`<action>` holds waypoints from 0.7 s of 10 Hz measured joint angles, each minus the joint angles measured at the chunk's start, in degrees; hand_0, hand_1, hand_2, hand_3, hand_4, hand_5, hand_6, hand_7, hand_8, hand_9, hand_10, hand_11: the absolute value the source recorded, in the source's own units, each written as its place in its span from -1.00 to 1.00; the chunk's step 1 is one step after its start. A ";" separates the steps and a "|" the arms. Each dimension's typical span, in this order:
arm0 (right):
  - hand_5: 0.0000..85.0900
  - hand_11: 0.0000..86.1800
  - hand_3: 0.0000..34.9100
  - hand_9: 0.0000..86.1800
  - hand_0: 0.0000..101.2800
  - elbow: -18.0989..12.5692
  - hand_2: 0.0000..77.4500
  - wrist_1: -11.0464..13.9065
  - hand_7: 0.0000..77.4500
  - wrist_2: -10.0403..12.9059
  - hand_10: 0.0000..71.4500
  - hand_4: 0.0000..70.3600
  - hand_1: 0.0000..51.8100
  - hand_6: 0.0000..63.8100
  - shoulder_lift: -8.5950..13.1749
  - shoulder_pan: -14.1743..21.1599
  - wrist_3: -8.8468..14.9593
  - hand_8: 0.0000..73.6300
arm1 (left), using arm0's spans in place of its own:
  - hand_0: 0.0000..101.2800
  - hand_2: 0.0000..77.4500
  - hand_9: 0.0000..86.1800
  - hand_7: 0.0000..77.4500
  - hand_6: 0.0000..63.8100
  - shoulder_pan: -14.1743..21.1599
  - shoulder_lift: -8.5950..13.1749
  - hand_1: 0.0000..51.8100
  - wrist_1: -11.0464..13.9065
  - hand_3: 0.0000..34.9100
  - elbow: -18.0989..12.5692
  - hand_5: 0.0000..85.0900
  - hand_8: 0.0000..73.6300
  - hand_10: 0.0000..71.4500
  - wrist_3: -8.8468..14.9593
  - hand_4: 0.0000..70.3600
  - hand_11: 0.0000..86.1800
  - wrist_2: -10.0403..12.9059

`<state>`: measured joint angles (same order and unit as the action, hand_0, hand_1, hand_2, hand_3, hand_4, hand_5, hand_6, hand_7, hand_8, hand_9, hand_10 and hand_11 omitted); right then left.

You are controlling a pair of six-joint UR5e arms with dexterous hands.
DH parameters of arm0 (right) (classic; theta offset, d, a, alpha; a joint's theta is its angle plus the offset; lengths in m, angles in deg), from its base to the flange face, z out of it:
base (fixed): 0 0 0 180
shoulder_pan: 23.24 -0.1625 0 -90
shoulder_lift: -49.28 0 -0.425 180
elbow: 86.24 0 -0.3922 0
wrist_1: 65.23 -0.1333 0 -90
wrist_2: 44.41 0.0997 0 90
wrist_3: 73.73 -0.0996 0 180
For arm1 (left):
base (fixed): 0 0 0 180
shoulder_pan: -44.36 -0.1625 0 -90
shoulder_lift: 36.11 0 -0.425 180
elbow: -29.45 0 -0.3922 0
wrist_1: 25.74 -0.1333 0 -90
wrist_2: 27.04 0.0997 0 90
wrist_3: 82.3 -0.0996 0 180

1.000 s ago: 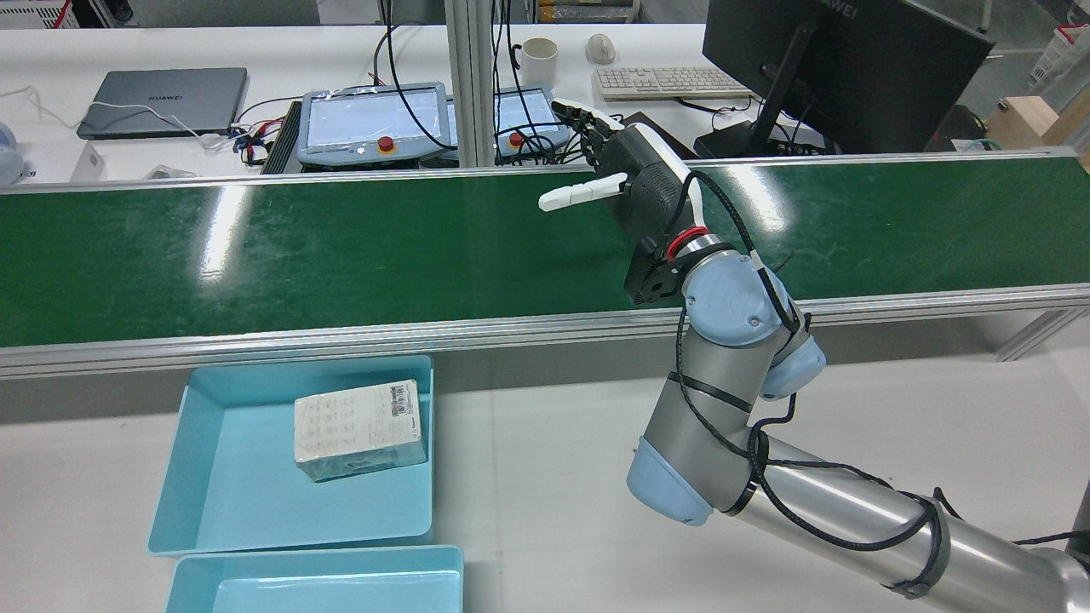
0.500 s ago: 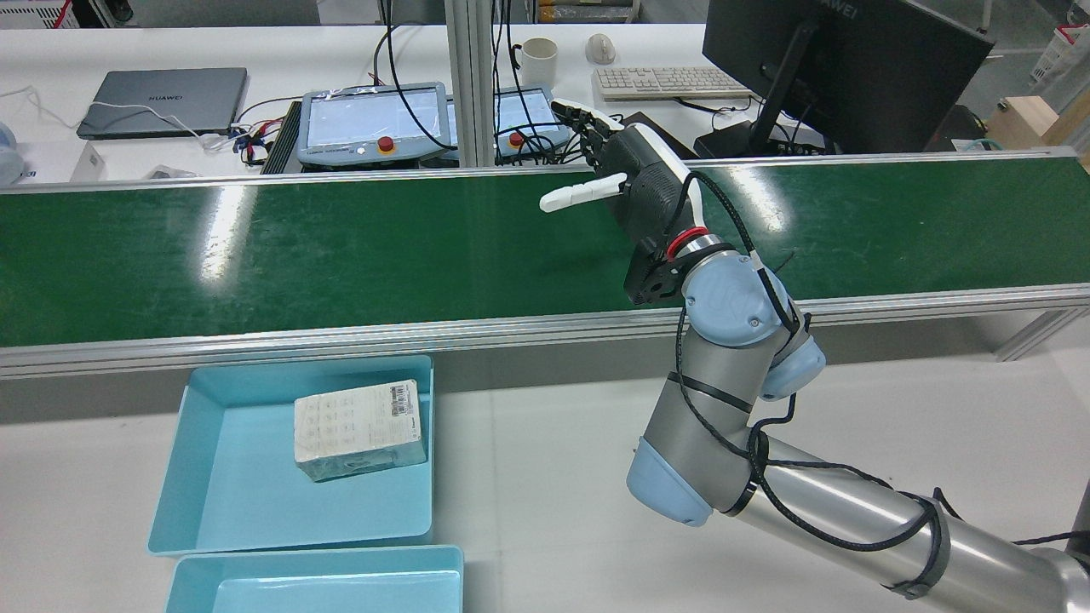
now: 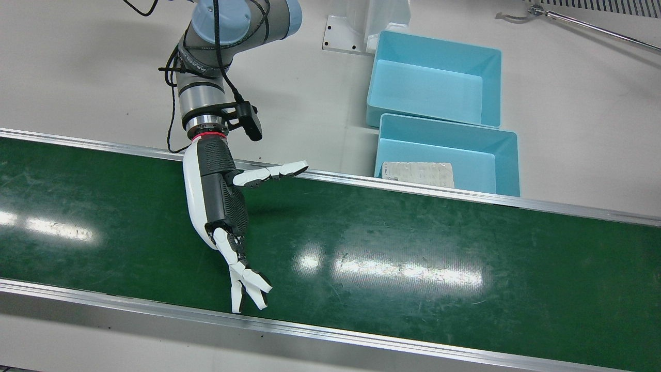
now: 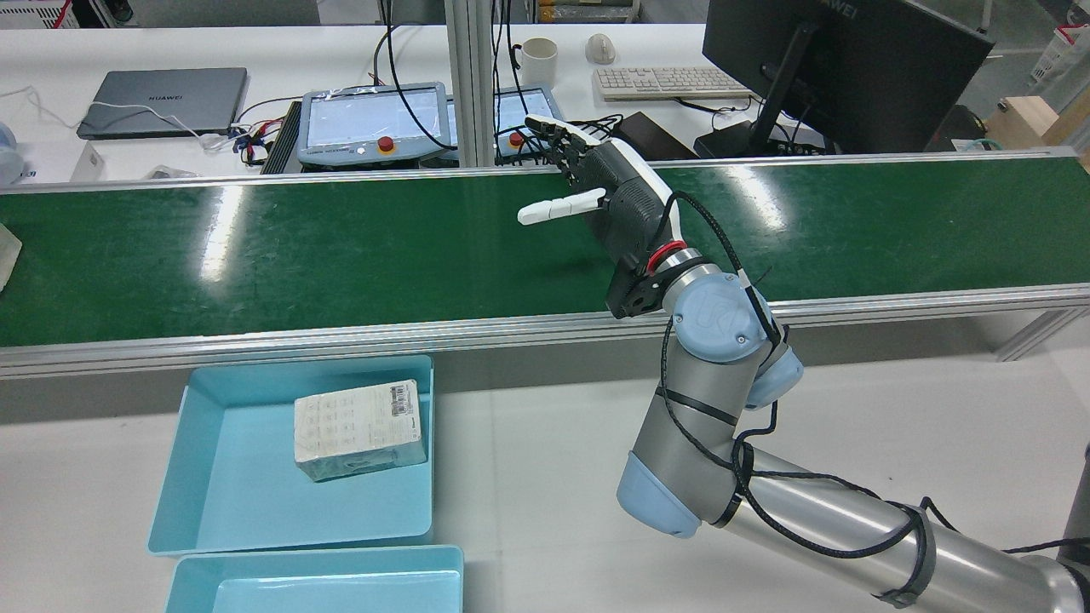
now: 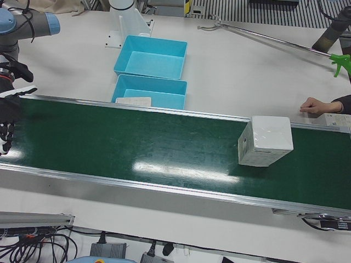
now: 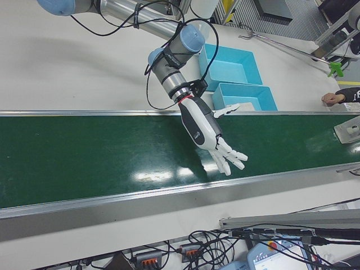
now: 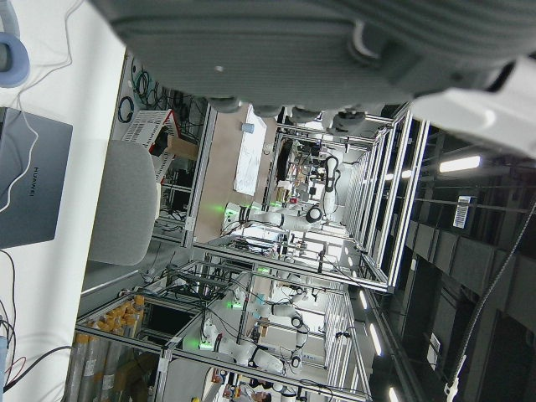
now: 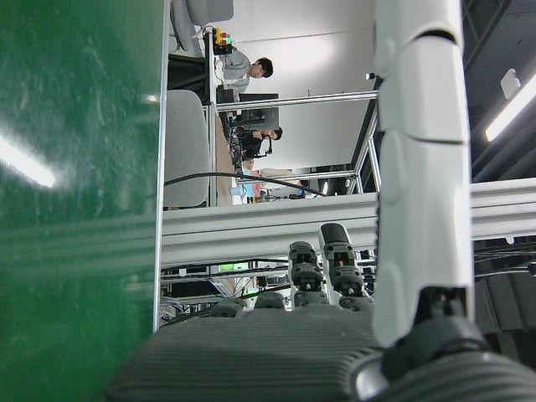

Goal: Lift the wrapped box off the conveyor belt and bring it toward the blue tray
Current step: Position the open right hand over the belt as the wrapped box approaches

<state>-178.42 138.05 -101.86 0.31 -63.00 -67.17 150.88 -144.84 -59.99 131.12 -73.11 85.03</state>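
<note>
A white wrapped box [image 5: 265, 141] stands on the green conveyor belt [image 5: 137, 142], far to the right in the left-front view. Only its corner [image 4: 4, 251] shows at the left edge of the rear view. My right hand [image 4: 613, 191] hovers over the belt, open, fingers spread and holding nothing; it also shows in the front view [image 3: 219, 201] and the right-front view [image 6: 205, 129]. The box is well apart from it. The blue tray [image 4: 230, 477] beside the belt holds another wrapped box [image 4: 358, 428]. Of my left hand [image 7: 318, 50] only the grey palm, fingertips and white thumb show.
A second blue tray [image 3: 434, 85] sits behind the first tray [image 3: 485, 170]. A person's hand [image 5: 315, 105] rests on the table near the belt's end. A grabber tool [image 5: 340, 60] lies beyond it. Teach pendants [image 4: 375, 123], a monitor [image 4: 843, 60] and a laptop [image 4: 162, 98] stand past the belt.
My right hand has shifted left along the belt, still open and spread. A corner of the wrapped box has appeared at the belt's left edge in the rear view.
</note>
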 joint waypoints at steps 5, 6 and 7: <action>-0.63 -0.97 -1.00 -0.97 -0.02 0.27 -0.86 -0.70 -0.89 -0.20 -1.00 -0.71 -0.47 -0.90 0.25 0.11 0.04 -1.00 | -1.00 -0.97 -0.99 -0.99 -0.98 0.00 0.00 -1.00 0.00 -1.00 0.00 -0.97 -0.99 -1.00 0.00 -1.00 -0.99 0.00; -0.63 -0.97 -1.00 -0.97 -0.02 0.17 -0.93 -0.70 -0.89 -0.20 -1.00 -0.71 -0.41 -0.90 0.27 0.11 0.03 -1.00 | -1.00 -0.99 -0.99 -0.99 -0.98 0.00 0.00 -1.00 0.00 -1.00 0.00 -0.97 -0.99 -0.98 0.00 -1.00 -0.99 0.00; -0.63 -0.97 -1.00 -0.97 -0.02 0.04 -0.90 -0.69 -0.89 -0.20 -1.00 -0.71 -0.43 -0.90 0.28 0.10 0.03 -1.00 | -1.00 -0.99 -0.99 -0.99 -0.98 0.00 0.00 -1.00 0.00 -1.00 0.00 -0.97 -0.99 -0.98 0.00 -1.00 -0.99 0.00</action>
<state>-178.39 137.36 -102.07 0.58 -62.90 -67.14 150.88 -144.84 -59.99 131.12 -73.12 85.03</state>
